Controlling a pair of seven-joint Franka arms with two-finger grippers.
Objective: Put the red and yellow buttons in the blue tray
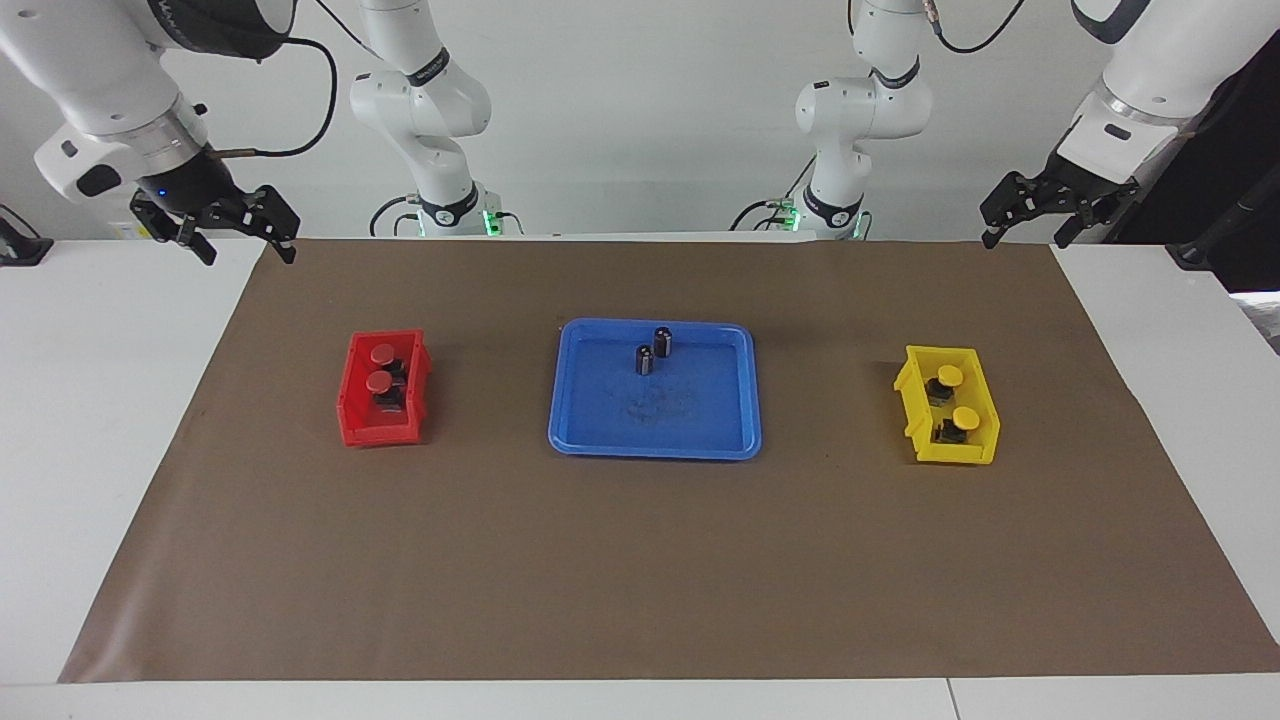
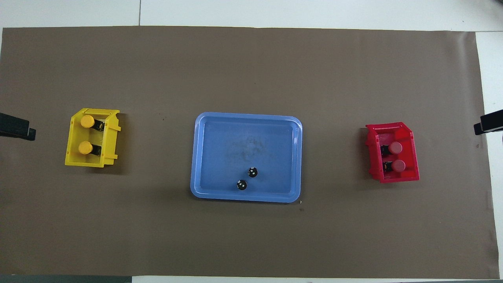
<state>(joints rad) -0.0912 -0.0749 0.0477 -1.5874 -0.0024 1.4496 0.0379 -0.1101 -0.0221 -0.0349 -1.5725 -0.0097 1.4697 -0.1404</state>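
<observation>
The blue tray [image 1: 655, 447] [image 2: 243, 133] lies in the middle of the brown mat. Two red buttons [image 1: 383, 353] [image 2: 395, 147] sit in a small red bin [image 1: 350, 410] [image 2: 412, 157] toward the right arm's end. Two yellow buttons [image 1: 949, 376] [image 2: 87, 121] sit in a small yellow bin [image 1: 985, 420] [image 2: 72, 137] toward the left arm's end. My right gripper [image 1: 248, 248] [image 2: 489, 122] hangs open and empty near the middle of the mat's edge at its own end. My left gripper [image 1: 1025, 238] [image 2: 17, 129] hangs open and empty near the middle of the mat's edge at the other end.
Two dark capless cylinders [image 1: 662, 341] [image 2: 252, 172] stand upright in the blue tray, in the part nearer to the robots. The brown mat [image 1: 640, 580] covers most of the white table. Wide bare mat separates the tray from each bin.
</observation>
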